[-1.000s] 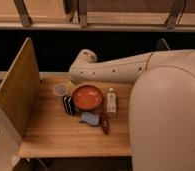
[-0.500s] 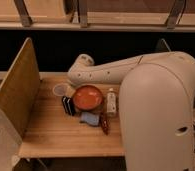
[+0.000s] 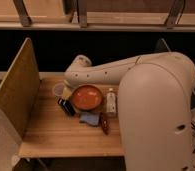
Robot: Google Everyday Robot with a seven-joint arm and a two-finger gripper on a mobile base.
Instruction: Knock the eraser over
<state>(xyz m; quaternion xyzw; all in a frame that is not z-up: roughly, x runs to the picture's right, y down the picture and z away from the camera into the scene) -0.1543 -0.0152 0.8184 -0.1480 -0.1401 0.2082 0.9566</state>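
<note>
The arm (image 3: 111,72) is spanning the back edge of the table (image 3: 56,136) toward its left side. The gripper (image 3: 67,94) is hanging just behind the eraser (image 3: 67,107), mostly tucked under the arm's end (whether it is spread or closed I cannot tell). The eraser is sitting left of centre, just beside the orange bowl (image 3: 87,97), and looks tilted. A wide push is risking the bowl, or the clear cup (image 3: 57,90) near the back-left corner. A glancing touch is more likely sliding the block than toppling it.
</note>
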